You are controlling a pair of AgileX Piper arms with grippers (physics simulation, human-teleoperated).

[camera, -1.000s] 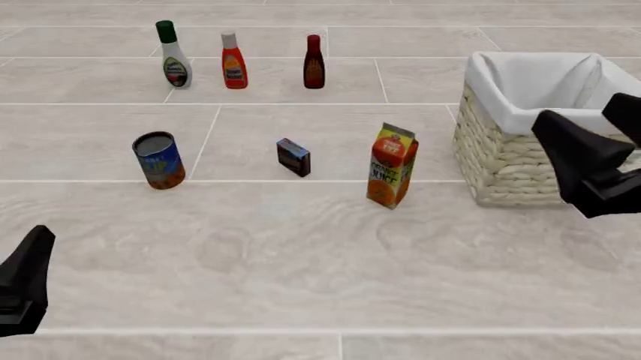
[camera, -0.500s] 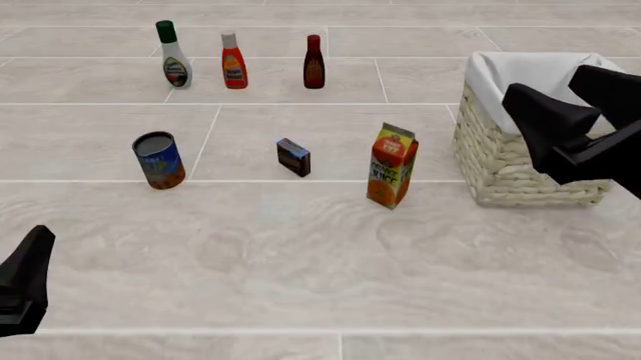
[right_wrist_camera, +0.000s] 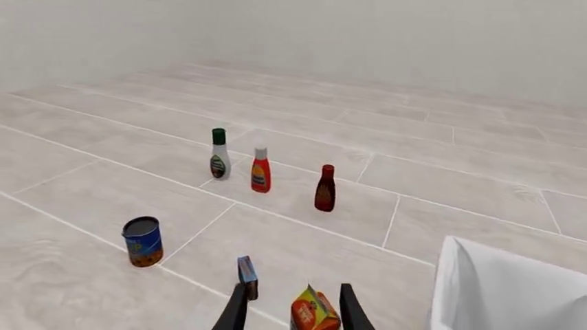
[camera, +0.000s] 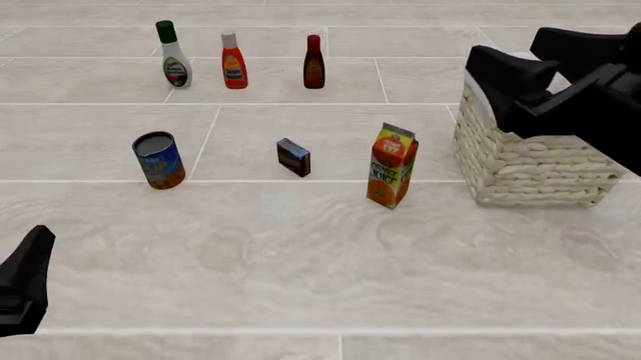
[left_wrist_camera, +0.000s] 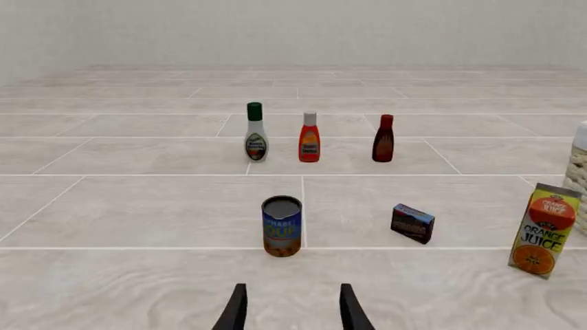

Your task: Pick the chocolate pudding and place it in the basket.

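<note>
Pudding on the surface, both arms empty.
The pudding sits between the can and the juice carton, well apart from the basket. The right gripper hangs above the basket, jaws released; the left gripper is low, jaws released.

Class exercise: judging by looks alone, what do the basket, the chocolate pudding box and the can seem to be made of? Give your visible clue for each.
Basket: pale woven wicker or straw, shown by its braided rows, with a matte white cloth lining folded over the rim.
Chocolate pudding: probably printed cardboard, a flat-sided, sharp-edged box.
Can: likely metal, with a grey top and a blue-and-orange label, though the render leaves this open.
</note>
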